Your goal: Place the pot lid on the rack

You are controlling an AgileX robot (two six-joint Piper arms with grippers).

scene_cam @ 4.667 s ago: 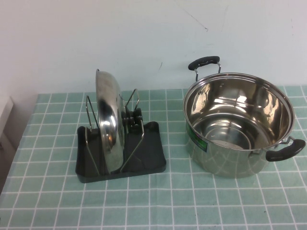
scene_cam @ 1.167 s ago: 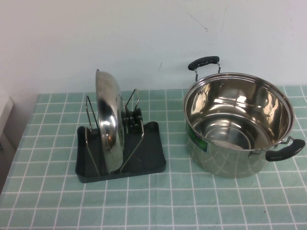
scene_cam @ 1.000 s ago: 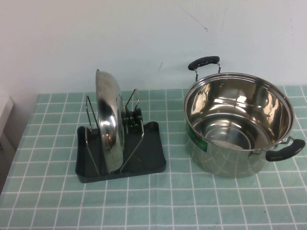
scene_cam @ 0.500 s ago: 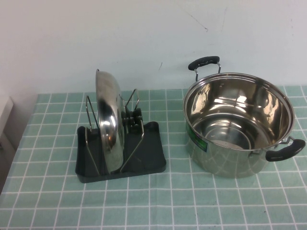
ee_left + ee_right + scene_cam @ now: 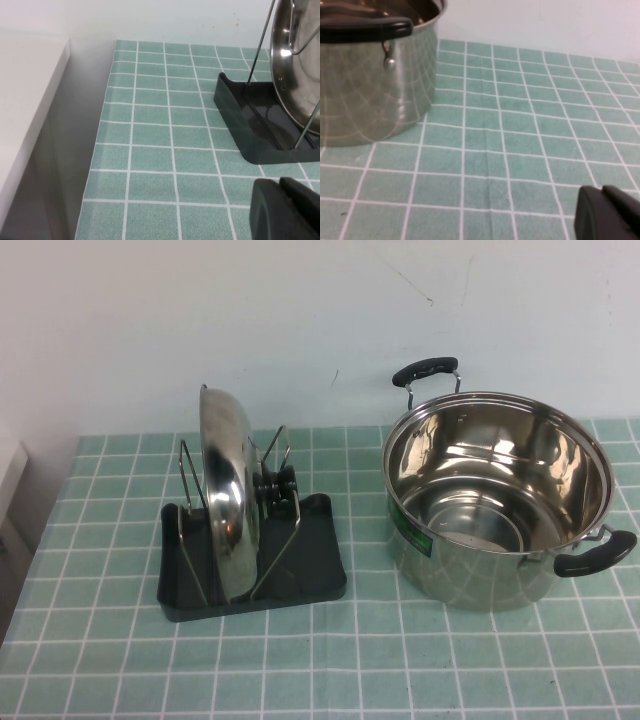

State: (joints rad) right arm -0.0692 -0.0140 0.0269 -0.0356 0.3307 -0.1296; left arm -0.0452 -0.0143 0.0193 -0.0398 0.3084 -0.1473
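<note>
Green tiled worktop [image 5: 420, 660], white wall behind. Pot lid [image 5: 226, 502] standing upright in rack [image 5: 318, 575] beside pot [image 5: 497, 502]. Looks done, nothing left but staying parked. Left hand [image 5: 287, 207] near rack, right hand [image 5: 610, 212] near pot, both look pressed together.

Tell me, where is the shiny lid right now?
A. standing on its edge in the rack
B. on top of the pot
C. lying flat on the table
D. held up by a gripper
A: the lid stands upright between the wires of the rack, the pot is open, and no gripper touches it.
</note>
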